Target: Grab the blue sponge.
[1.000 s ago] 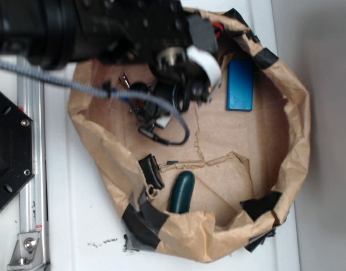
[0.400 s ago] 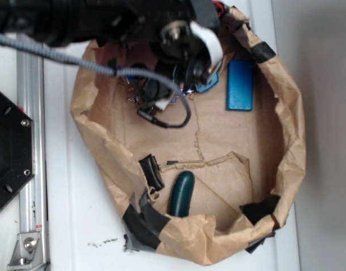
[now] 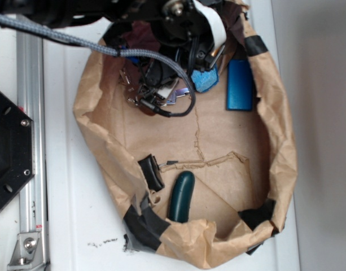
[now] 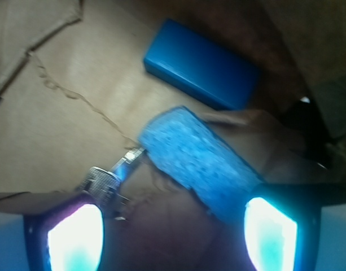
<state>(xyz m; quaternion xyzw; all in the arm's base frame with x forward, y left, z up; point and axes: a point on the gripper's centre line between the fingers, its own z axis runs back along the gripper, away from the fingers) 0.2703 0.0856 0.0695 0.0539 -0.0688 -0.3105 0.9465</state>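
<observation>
Tool [image 4: 171, 226] seen from the wrist with fingers spread wide, holding nothing. Blue sponge [image 4: 198, 162] lay just ahead of the right finger [image 4: 271, 231], flat on the brown paper floor of the paper-walled tray [image 3: 285, 141], at its far end. Darker smooth blue block [image 4: 204, 63] sat just beyond the sponge. Small metal key [image 4: 108, 180] rested near the left finger. Dark green oblong object [image 3: 181, 196] lay well apart, at the tray's near end.
</observation>
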